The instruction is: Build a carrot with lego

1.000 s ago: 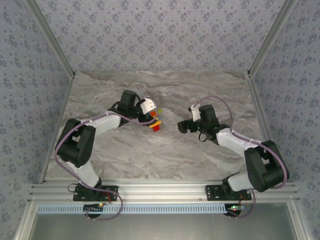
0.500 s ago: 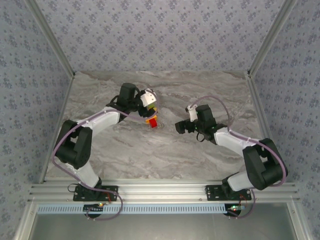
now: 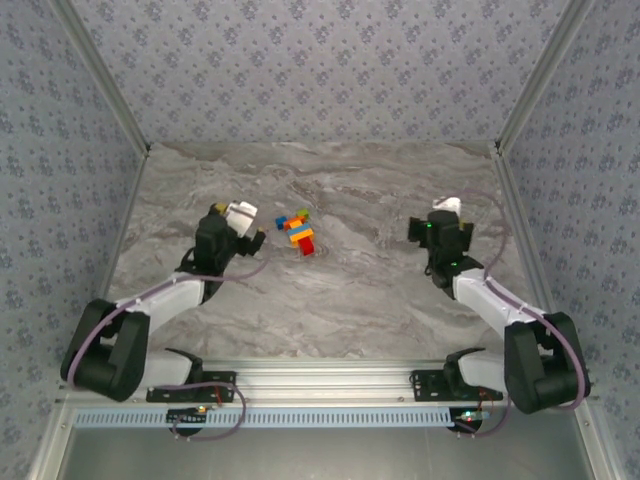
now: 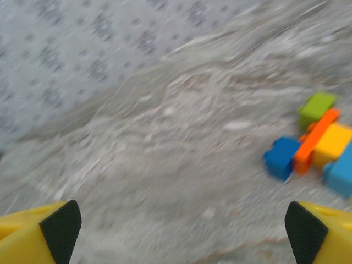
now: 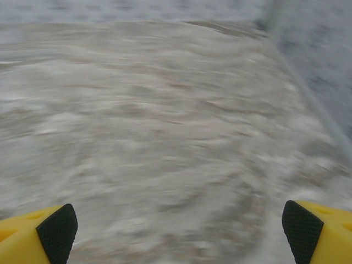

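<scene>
On our grey marbled tabletop [image 3: 350,300], the orange-blue-red-green brick carrot [image 3: 297,232] looks finished; left gripper [image 4: 182,224] and right gripper [image 5: 179,225], both spread, need only retreat.

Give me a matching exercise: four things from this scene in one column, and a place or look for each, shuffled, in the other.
1. left gripper
2. right gripper
3. carrot
4. table

A. marbled grey
B. open, near the right edge
C. lying loose between the arms
D. open, just left of the carrot

Pairs: 1-D, 2-B, 3-C, 4-A
</scene>
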`<state>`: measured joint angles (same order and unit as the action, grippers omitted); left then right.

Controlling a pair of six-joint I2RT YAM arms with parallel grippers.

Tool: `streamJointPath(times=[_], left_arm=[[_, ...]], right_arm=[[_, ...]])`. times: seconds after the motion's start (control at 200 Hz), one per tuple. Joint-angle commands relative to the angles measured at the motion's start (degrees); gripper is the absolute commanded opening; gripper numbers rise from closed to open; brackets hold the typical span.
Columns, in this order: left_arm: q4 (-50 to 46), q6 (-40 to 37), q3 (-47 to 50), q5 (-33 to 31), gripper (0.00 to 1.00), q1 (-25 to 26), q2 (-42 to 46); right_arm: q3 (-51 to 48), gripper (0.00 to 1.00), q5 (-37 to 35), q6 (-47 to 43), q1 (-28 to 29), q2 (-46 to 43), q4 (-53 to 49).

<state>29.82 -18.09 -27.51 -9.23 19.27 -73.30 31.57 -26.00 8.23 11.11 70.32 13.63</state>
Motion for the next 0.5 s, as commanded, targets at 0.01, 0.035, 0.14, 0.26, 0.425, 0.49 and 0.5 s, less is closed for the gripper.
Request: streamJointPath(times=[0.01, 0.035, 0.14, 0.26, 0.425, 0.49, 0.5], left_arm=[[9.47, 4.68, 5.59, -6.02, 0.97, -4.53, 2.15], [10.80, 5.38, 6.88, -5.31, 0.97, -5.70, 1.96], [17.72, 9.68, 10.33, -2.01, 0.97, -9.55, -1.00], [18.78, 9.66, 7.88, 1.20, 0.97, -10.99, -8.05], [23.70, 15.04, 10.10, 5.44, 0.97, -16.40, -9.44], [21.64, 15.16, 7.77, 7.91, 0.98, -17.32, -12.12], [21.19, 15.18, 7.32, 8.24, 0.98, -17.50, -12.55]], right_arm=[[-6.81, 1.00, -2.77, 1.15, -4.79, -1.85, 11.24], [-8.64, 1.00, -2.82, 0.37, -5.54, -1.15, 14.32], [-9.55, 1.00, -1.04, 0.84, -8.61, 3.21, 16.12], [-10.55, 1.00, 2.29, -3.83, -7.39, 5.67, 23.67], [-12.82, 1.00, 7.24, -6.48, -9.90, 10.60, 35.00], [-11.49, 1.00, 10.87, -4.47, -12.41, 9.93, 30.44], [-11.50, 1.00, 11.25, -4.56, -12.51, 10.05, 30.72]])
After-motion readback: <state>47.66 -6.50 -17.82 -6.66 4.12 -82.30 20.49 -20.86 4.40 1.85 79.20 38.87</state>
